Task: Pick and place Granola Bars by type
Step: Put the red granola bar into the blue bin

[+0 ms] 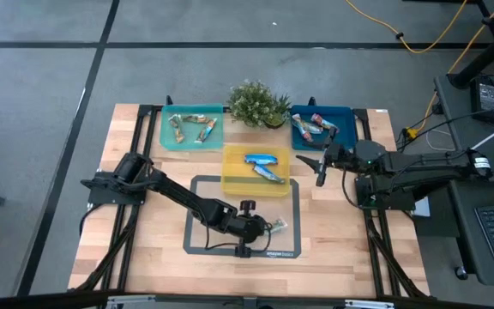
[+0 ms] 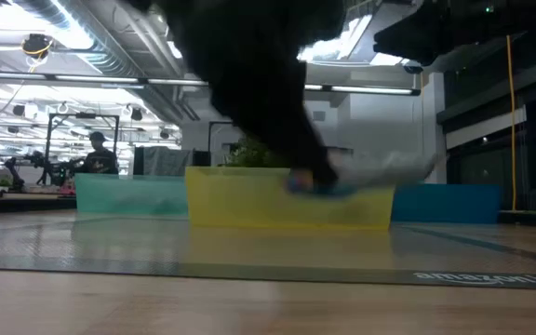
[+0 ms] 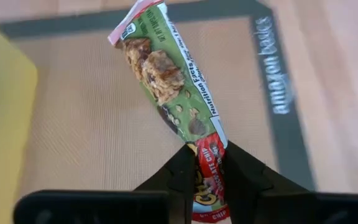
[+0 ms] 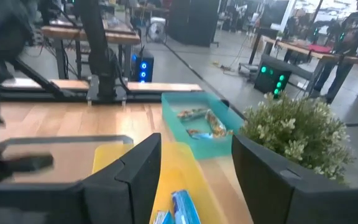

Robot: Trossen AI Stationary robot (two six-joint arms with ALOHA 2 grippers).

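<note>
Bar pinched over the mat by the left arm.
Stretched low across the dark-bordered mat (image 1: 197, 184), the left gripper (image 3: 207, 169) clamps a green-and-red granola bar (image 3: 166, 81); only its wrist view shows the wrapper's print. Beside the yellow tray (image 1: 233, 182), the right gripper (image 4: 194, 165) hovers with fingers spread, empty.
</note>
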